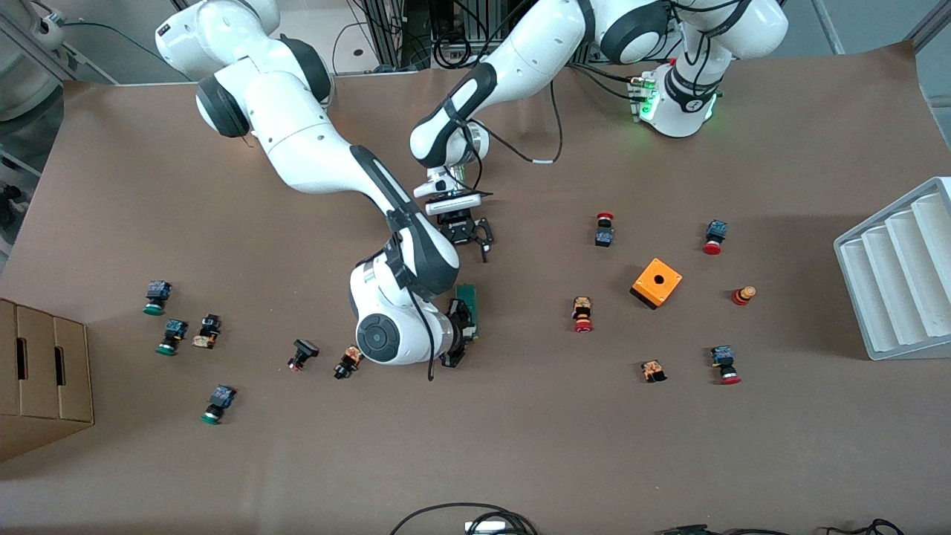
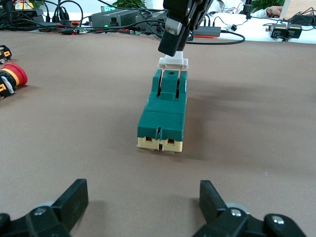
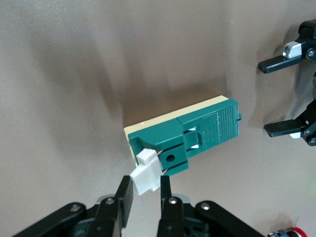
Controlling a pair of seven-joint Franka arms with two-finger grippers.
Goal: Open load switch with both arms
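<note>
Right end effector (image 3: 143, 195) pinches the switch (image 2: 163, 113) handle (image 3: 146, 174).

The switch lies on the bench (image 1: 520, 446) mid-table, well apart from the orange box (image 1: 656, 282). Gripping the white handle likely lets the right arm lever it up; the left end effector (image 1: 469, 235) hovers near the switch's free end, fingers wide, probably to brace the body.

From the front, the right arm's wrist hides most of the load switch (image 1: 469, 306) and all but the edge of the right gripper (image 1: 456, 336). In the left wrist view the left gripper (image 2: 143, 210) is cut by the frame's edge, only its fingers showing. The cardboard box (image 1: 41, 375) and the grey tray (image 1: 899, 275) run off the front view's sides.
</note>
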